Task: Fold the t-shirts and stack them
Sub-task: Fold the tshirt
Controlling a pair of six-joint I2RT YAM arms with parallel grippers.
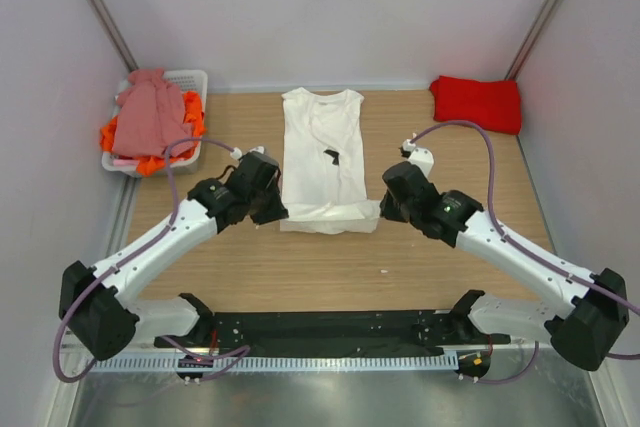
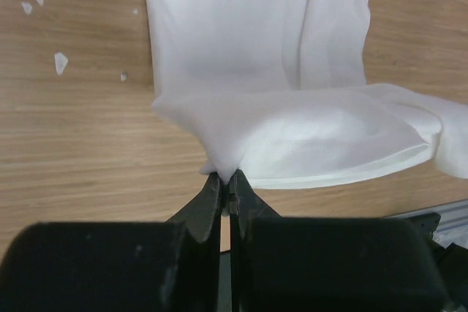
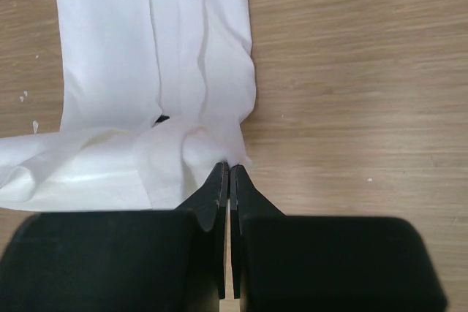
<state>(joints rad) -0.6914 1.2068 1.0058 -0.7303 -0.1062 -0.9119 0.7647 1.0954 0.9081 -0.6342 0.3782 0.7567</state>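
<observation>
Wood tabletop (image 1: pixel 300 267) | white t-shirt (image 1: pixel 310 137) near hem | left, right jaws clamped on corners

A light wood-grain surface (image 1: pixel 300 267) carries three things. A white cloth t-shirt (image 1: pixel 320 147) with a small black chest print lies lengthwise at the middle, narrowed into a strip, its near end doubled back on itself. A bright red cloth t-shirt (image 1: pixel 478 104) sits folded in the far right corner. A white slotted plastic basket (image 1: pixel 195 82) stands far left. Small white flecks (image 2: pixel 60 62) dot the wood beside the white shirt.
</observation>
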